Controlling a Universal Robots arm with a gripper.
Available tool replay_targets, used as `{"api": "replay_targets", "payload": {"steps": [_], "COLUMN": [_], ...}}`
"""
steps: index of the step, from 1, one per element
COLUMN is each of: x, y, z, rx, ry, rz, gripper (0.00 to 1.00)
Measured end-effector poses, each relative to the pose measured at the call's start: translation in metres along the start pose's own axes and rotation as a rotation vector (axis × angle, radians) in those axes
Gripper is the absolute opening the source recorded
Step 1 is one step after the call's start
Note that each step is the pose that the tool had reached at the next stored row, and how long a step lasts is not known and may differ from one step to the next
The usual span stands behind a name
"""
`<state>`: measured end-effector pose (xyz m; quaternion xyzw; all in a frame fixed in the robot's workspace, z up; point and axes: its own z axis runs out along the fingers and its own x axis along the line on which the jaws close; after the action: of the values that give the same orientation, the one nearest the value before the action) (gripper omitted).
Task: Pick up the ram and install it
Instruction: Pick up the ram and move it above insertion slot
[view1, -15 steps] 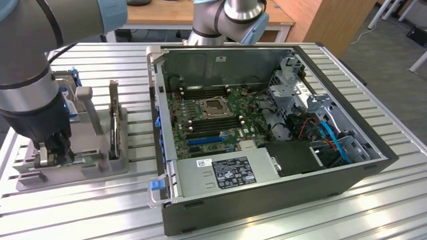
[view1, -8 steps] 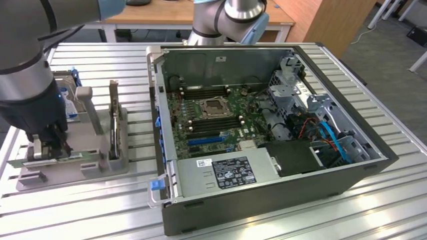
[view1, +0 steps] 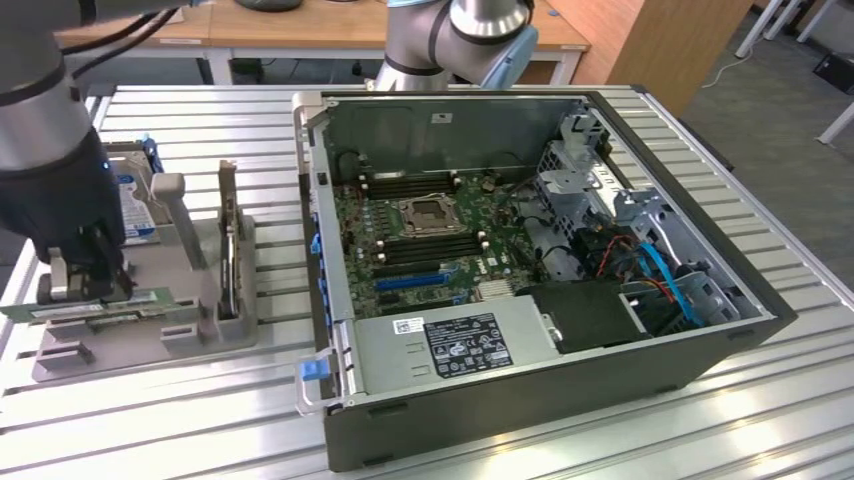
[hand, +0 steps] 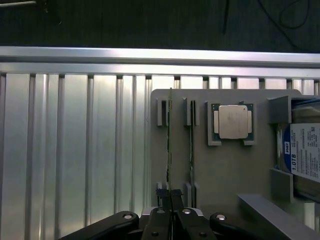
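Observation:
The ram (view1: 134, 302) is a thin green stick held on edge above the grey holder (view1: 180, 300) at the exterior view's left. In the wrist view the ram (hand: 169, 140) shows edge-on as a narrow line. My gripper (view1: 84, 283) reaches down over the stick's middle, and its black fingers (hand: 161, 212) are pressed together on the stick's top edge. My gripper (hand: 171, 201) is shut on the ram. A second similar stick (hand: 191, 145) stands in the slot beside it, untouched.
The holder (hand: 225, 175) also carries a square silver processor (hand: 232, 121), a hard drive (hand: 305, 150) and an upright expansion card (view1: 234, 250). The open computer case (view1: 694, 300) lies at the exterior view's right, its motherboard (view1: 427, 235) exposed with dark memory slots (view1: 427, 248).

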<state>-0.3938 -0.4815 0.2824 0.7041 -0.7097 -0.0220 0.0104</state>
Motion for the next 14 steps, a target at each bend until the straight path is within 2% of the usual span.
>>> {"api": "replay_targets", "payload": {"steps": [14], "x": [-0.001], "y": [0.0017], "z": [-0.0376], "rx": [0.0], "ry": [0.0], "rz": [0.0], "gripper": [0.12]}}
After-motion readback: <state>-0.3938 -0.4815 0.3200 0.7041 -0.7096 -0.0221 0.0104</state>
